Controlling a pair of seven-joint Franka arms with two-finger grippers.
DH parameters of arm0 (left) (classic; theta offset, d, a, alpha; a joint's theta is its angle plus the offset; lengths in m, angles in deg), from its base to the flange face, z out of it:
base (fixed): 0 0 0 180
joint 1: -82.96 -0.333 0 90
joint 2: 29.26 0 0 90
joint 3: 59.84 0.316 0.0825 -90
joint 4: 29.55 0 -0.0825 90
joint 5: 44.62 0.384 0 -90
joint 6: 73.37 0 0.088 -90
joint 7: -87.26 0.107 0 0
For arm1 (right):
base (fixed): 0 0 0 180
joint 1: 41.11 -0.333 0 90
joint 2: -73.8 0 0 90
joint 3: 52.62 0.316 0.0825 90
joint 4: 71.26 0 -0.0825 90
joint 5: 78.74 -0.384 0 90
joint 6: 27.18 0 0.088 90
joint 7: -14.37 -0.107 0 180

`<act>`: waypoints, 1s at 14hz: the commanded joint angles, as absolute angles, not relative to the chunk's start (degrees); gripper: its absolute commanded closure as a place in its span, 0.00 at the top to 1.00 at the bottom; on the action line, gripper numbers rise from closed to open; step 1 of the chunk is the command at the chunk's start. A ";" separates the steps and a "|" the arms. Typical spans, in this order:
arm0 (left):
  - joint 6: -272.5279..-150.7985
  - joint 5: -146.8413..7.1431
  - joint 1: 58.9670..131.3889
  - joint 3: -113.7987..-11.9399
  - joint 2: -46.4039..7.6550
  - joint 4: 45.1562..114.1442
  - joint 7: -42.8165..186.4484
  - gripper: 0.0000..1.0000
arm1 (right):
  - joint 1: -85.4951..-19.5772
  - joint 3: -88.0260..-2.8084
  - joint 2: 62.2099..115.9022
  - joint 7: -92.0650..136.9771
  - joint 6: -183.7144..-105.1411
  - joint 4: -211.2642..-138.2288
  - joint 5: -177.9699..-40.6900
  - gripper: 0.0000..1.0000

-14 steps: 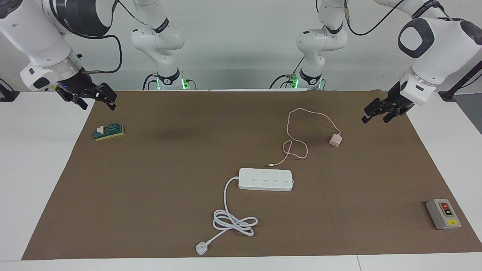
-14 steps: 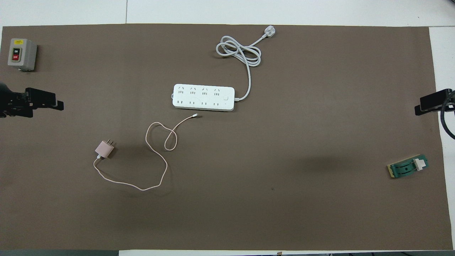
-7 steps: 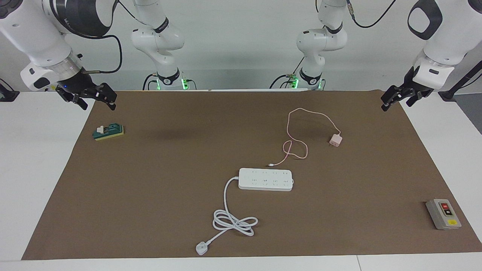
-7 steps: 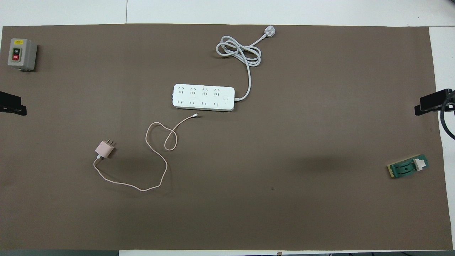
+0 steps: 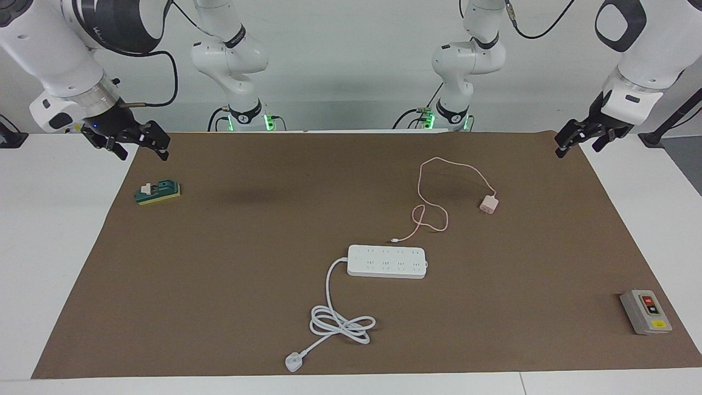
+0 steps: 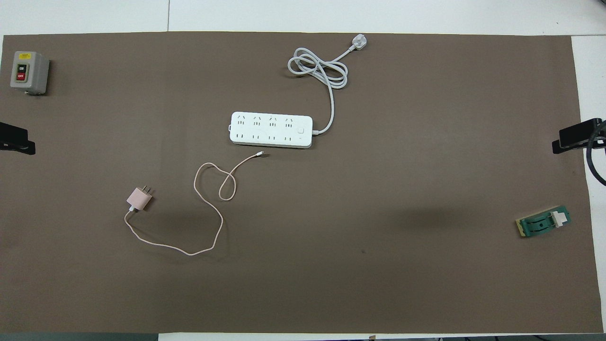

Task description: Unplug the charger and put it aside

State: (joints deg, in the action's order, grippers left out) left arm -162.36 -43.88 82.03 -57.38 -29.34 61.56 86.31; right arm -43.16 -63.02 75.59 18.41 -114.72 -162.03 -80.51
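Observation:
The pale-pink charger (image 5: pixel 488 205) lies loose on the brown mat (image 5: pixel 219 274), prongs bare, not in any socket. Its thin pink cable (image 5: pixel 420 181) loops toward the white power strip (image 5: pixel 386 261), and the cable's free end lies just short of the strip. The charger lies nearer to the robots than the strip, toward the left arm's end; it also shows in the overhead view (image 6: pixel 139 199), as does the strip (image 6: pixel 271 130). My left gripper (image 5: pixel 577 151) is open and empty, up over the mat's corner at the left arm's end. My right gripper (image 5: pixel 142 154) is open and empty, waiting over the mat's edge at the right arm's end.
A grey switch box (image 5: pixel 645 311) with a red and black switch and a yellow label stands far from the robots at the left arm's end. A small green knife switch (image 5: pixel 158 192) lies under the right gripper's side. The strip's thick white cord (image 5: pixel 340 323) is coiled farther out.
My left gripper has drawn back from over the mat near the charger to the mat's corner and has been nearly still for the last half second. The right arm and all objects stayed put.

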 commanded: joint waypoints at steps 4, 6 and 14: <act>-160.82 -46.38 81.99 -56.77 -29.08 60.28 89.81 1.00 | -43.13 -62.90 75.03 18.85 -114.72 -162.31 -79.88 1.00; -160.73 -45.95 82.08 -56.77 -28.91 60.28 89.72 1.00 | -43.13 -62.90 75.03 18.85 -114.63 -162.31 -79.88 1.00; -160.99 -46.38 82.35 -56.85 -28.64 60.10 89.55 1.00 | -43.13 -62.90 75.03 18.85 -114.72 -162.31 -79.88 1.00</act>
